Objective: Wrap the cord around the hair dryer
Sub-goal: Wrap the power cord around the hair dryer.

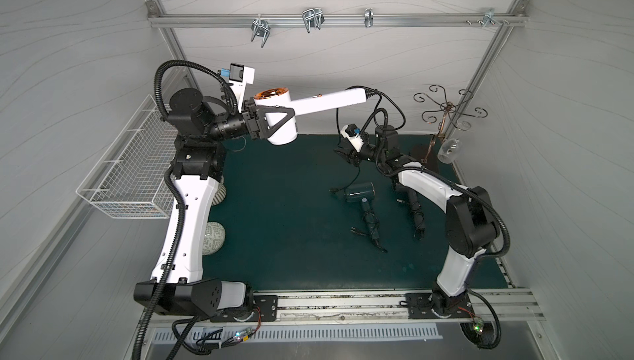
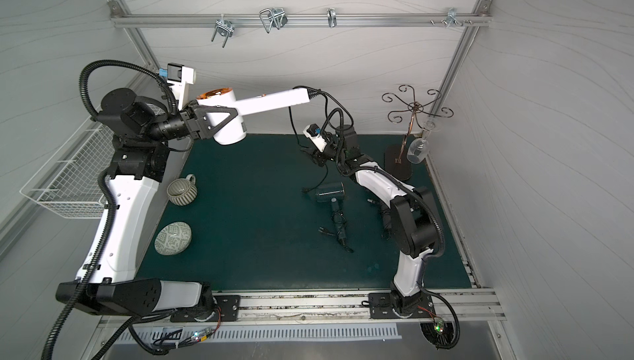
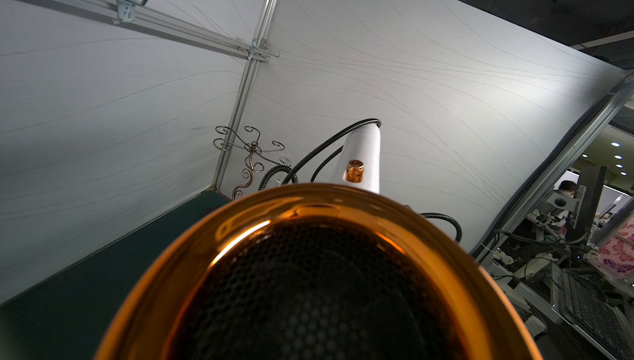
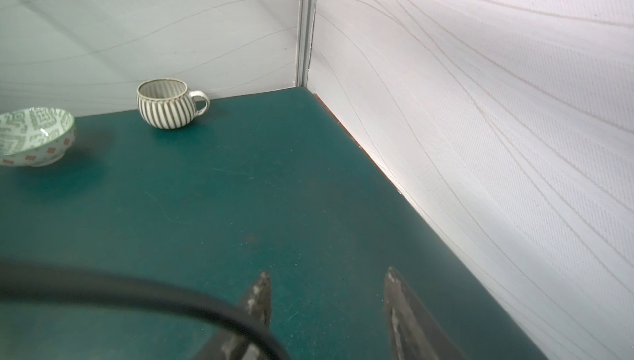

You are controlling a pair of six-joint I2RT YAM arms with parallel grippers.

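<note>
A white hair dryer (image 1: 281,130) with a copper-rimmed end (image 3: 308,200) is held in the air above the back left of the green mat (image 1: 274,231). My left gripper (image 1: 274,123) is shut on its barrel. Its handle (image 1: 326,101) points to the right. The black cord (image 1: 337,121) leaves the handle's end, loops, and hangs down to my right gripper (image 1: 343,154), seen in both top views. In the right wrist view the right gripper (image 4: 327,274) stands open, with bare mat between its tips, and the cord (image 4: 137,293) crosses the base of one finger (image 4: 260,293).
A dark teal hair dryer (image 1: 358,193) with a bundled cord lies mid-right on the mat. Another black one (image 1: 415,207) lies partly under the right arm. A striped mug (image 2: 182,190) and a patterned bowl (image 2: 173,238) sit left. A wire basket (image 1: 127,176) hangs left; a glass stand (image 1: 442,115) stands back right.
</note>
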